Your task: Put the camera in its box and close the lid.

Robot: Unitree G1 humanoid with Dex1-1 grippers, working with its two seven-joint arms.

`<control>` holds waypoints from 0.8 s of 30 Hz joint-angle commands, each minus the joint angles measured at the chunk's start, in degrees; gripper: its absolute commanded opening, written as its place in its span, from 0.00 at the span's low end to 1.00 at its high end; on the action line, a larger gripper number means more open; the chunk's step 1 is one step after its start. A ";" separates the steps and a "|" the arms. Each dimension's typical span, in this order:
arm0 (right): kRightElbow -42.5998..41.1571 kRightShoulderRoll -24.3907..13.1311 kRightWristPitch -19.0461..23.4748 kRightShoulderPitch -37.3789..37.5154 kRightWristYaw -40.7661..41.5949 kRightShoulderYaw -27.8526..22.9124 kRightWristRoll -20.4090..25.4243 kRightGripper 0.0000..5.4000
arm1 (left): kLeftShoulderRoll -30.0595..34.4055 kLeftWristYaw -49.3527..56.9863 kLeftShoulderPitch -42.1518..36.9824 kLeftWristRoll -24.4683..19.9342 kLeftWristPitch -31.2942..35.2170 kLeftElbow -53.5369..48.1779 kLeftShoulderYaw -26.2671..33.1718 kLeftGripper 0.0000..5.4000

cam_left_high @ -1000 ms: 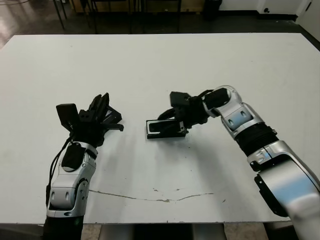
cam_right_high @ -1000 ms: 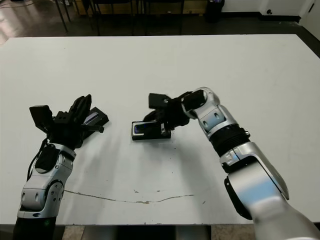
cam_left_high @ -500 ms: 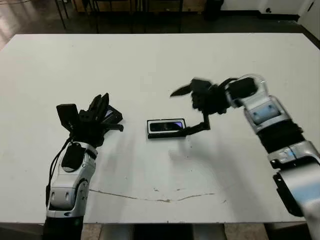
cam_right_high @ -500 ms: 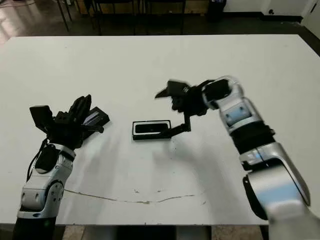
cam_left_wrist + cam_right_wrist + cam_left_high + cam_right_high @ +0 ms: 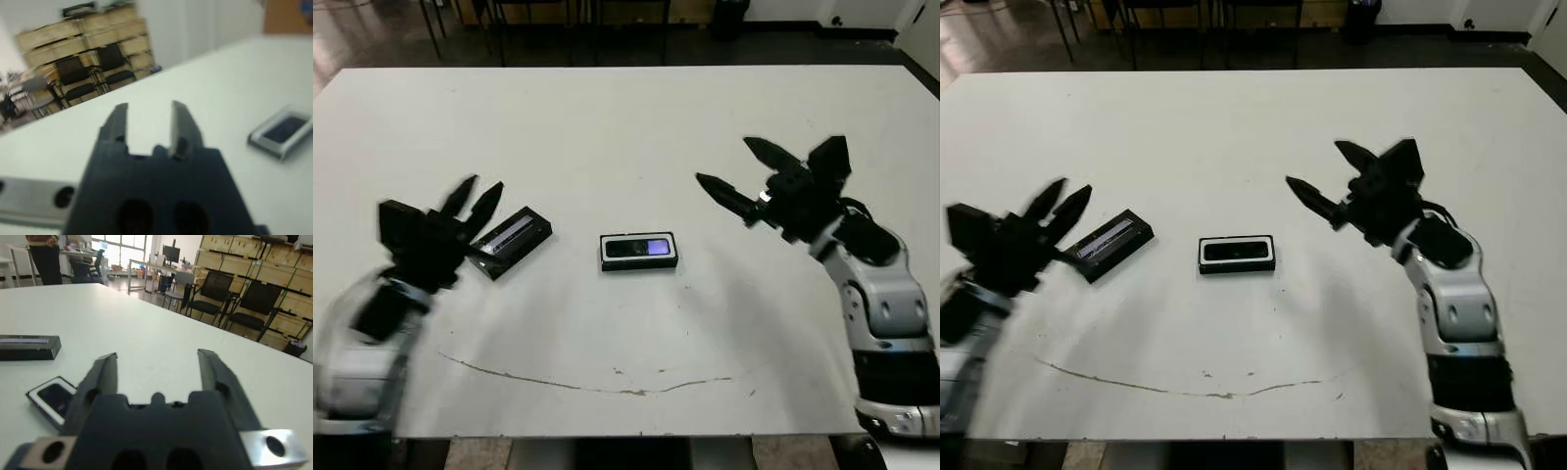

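Observation:
The box (image 5: 639, 252), a shallow black tray with a white lining, lies at the table's middle. The camera (image 5: 651, 247) lies flat inside it, its bluish-purple patch facing up. To the left, the lid (image 5: 511, 235) rests on the table with its silvery strip up. My left gripper (image 5: 481, 188) is open and blurred, left of the lid and apart from it. My right gripper (image 5: 724, 162) is open and empty, raised to the right of the box. The right wrist view shows the lid (image 5: 29, 346) and the box (image 5: 51, 396); the left wrist view shows the box (image 5: 283, 131).
A thin dark crack line (image 5: 607, 384) runs across the white table (image 5: 626, 117) near its front edge. Chairs, desks and stacked wooden crates stand beyond the table. A person (image 5: 45, 257) stands far off in the right wrist view.
My right gripper left the camera in the box, opened and drew back up to the right. My left arm pulled away to the left, uncovering the lid on the table.

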 commanded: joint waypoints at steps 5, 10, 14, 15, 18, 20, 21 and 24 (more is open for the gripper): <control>-1.91 -2.22 1.95 3.06 -1.04 -0.87 2.15 0.26 | 8.69 -11.57 -6.30 -1.58 3.42 8.48 -1.70 0.51; -2.54 -3.15 2.91 2.91 -1.49 -0.22 2.56 0.04 | 9.82 -19.49 -11.99 -1.71 3.14 16.04 -5.90 0.74; -2.58 -3.37 2.56 2.94 -1.92 0.45 2.13 0.00 | 6.95 -22.92 -14.53 -3.30 2.96 22.04 -7.63 0.92; -2.51 -3.33 2.35 2.93 -1.97 0.54 2.14 0.00 | 5.85 -23.34 -14.73 -4.48 4.37 23.01 -7.68 0.96; -2.14 -3.27 1.74 2.79 -2.09 0.77 2.01 0.00 | 2.65 -23.77 -14.87 -7.91 9.21 25.42 -7.53 1.00; -2.11 -3.32 1.75 2.79 -2.25 0.84 2.04 0.00 | 1.50 -23.25 -14.46 -8.65 10.57 26.09 -7.27 1.00; -2.15 -3.40 1.89 2.81 -2.36 0.89 2.05 0.00 | 1.16 -22.99 -14.17 -8.78 10.97 26.20 -7.10 1.00; -2.32 -3.75 1.93 3.02 -2.88 1.17 1.47 0.00 | 0.98 -21.74 -13.32 -8.01 11.50 26.04 -6.85 1.00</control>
